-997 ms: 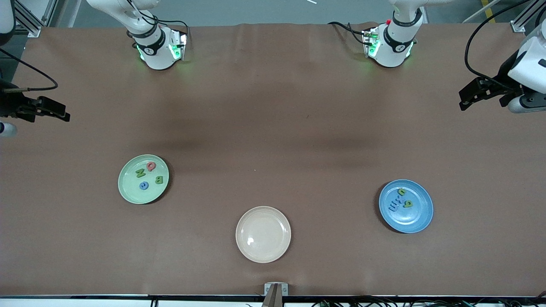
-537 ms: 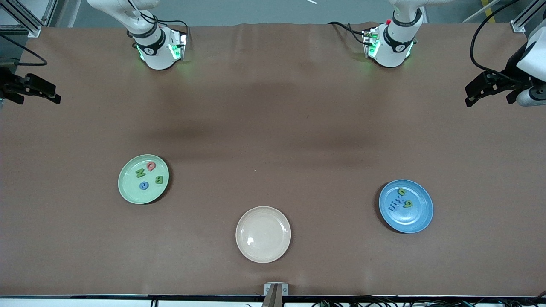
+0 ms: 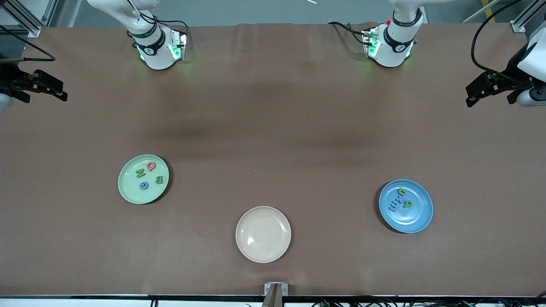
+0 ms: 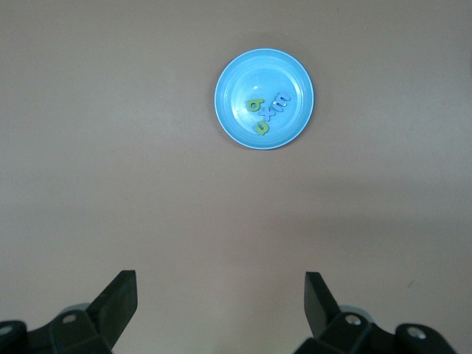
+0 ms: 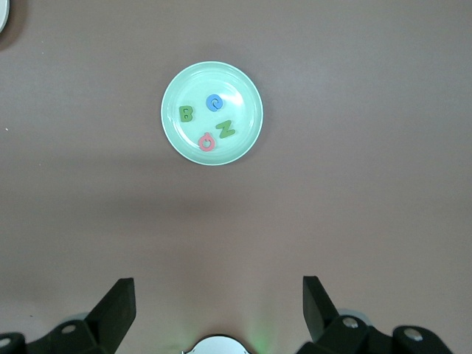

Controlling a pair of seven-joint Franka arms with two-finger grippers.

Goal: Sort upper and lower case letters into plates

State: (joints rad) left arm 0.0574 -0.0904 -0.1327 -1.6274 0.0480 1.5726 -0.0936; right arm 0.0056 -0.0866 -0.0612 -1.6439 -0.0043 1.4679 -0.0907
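Eight letters, all plated already: four in the green plate (image 3: 143,179), namely a red Q (image 3: 150,166), green N (image 3: 140,172), green B (image 3: 159,180) and a blue one (image 3: 144,185); four in the blue plate (image 3: 406,206), two green (image 3: 405,198) and two blue (image 3: 393,206), bunched together near its middle. Cream plate (image 3: 263,234) holds nothing.

Step in hand, as I read it: sort looks done, both arms parked at the table ends. No loose letter shows on the cloth, so the next move probably calls for nothing but holding clear. Can't read the blue plate's letters well enough to verify case.

Left gripper (image 3: 486,88) hangs high over the table edge at the left arm's end, fingers (image 4: 118,299) spread wide, nothing between them. Blue plate sits well below and ahead of it, centred in the left wrist view between the two fingers' lines.

Right gripper (image 3: 42,87) mirrors that at the right arm's end, fingers (image 5: 118,304) spread, empty. Green plate (image 5: 212,112) lies well ahead of it; a sliver of the cream plate shows at the corner of the right wrist view.

Surface: brown cloth (image 3: 273,128), matte, slight crease near the bases, soft arm shadows across the middle. Room: aluminium framing at the corners, cables along the camera-side edge, green status lights on both bases.
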